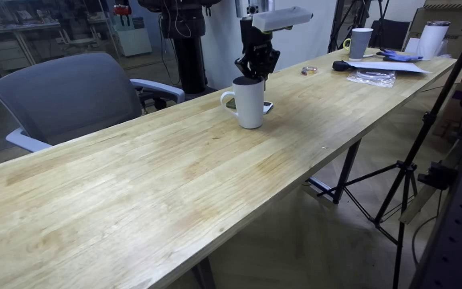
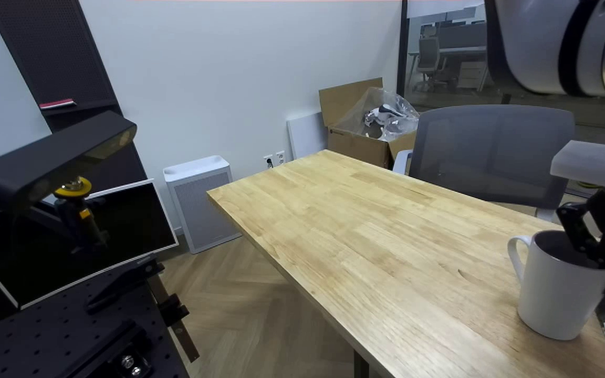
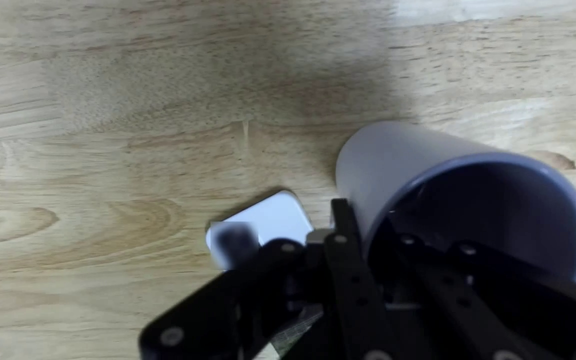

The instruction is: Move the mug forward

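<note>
The plain white mug (image 1: 249,107) stands upright on the wooden table, its loop handle turned away from my gripper. It also shows in an exterior view (image 2: 559,302) at the right edge and in the wrist view (image 3: 393,155). My gripper (image 1: 261,78) is over the mug's rim, on the side opposite the handle. In the wrist view the gripper (image 3: 363,225) has one finger along the outside of the wall and one inside the dark interior, with the wall pinched between them. The inner fingertip is mostly hidden in the dark. The base appears to touch the table.
A white phone-like object (image 3: 283,217) lies close beside the mug. Farther along the table (image 1: 167,180) are a tape roll (image 1: 309,70), a plastic bag (image 1: 371,77), paper, blue gloves (image 1: 401,55), a grey cup (image 1: 359,45) and a white tumbler (image 1: 431,41). A chair (image 1: 68,98) stands at one long edge.
</note>
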Robot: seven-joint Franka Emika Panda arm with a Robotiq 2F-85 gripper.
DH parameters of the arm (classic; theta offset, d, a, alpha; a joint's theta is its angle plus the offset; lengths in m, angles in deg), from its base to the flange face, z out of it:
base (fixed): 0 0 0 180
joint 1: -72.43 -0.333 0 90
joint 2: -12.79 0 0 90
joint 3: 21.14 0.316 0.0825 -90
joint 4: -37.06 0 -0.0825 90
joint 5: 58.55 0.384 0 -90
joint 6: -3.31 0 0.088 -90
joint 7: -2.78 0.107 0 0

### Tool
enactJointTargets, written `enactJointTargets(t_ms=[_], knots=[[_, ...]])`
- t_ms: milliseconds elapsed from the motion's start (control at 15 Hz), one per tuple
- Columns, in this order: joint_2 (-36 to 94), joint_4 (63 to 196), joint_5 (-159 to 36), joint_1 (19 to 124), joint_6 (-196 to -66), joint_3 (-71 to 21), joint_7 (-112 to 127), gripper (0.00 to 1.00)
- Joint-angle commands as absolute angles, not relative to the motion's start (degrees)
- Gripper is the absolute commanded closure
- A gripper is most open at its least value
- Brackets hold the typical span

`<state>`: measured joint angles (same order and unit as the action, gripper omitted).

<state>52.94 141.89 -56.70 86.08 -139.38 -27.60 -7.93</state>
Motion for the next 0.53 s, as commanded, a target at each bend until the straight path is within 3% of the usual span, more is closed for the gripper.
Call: enactJointTargets(t_ms=[0,467], knots=[[54.37,137.76,-56.26,87.05,-136.87,-28.46,-4.69,0.97],[52.71,136.05,-56.9,86.71,-135.1,-28.57,-4.61,0.98]])
